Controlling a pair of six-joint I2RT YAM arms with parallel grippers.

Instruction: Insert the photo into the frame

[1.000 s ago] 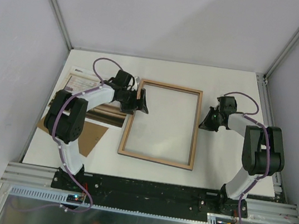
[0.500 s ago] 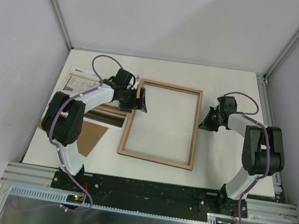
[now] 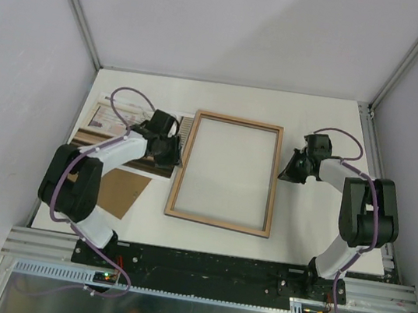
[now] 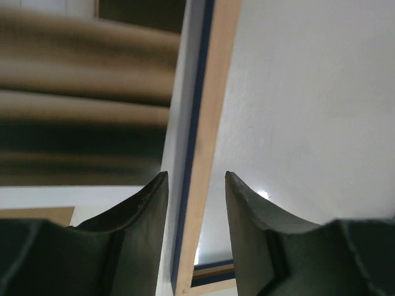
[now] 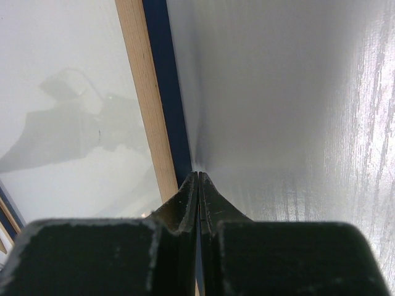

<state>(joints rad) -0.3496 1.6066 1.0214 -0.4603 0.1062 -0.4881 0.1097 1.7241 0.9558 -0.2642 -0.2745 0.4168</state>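
Top external: frame [image 3: 216, 221] lies flat mid-worktop [image 3: 302, 218], light wood side up. Photo [image 3: 103, 119] flat on the left arm's side of it, picture side up, partly under left arm, near edge just beside frame's left rail. Left claw [image 3: 169, 150] astride that rail, jaws apart, one finger either side; left wrist view shows gap at inner finger. Right claw [image 3: 289, 171] pinched shut, empty, tip at outer blue edge of right rail. Brown cardboard board [image 3: 126, 195] by photo's front edge.
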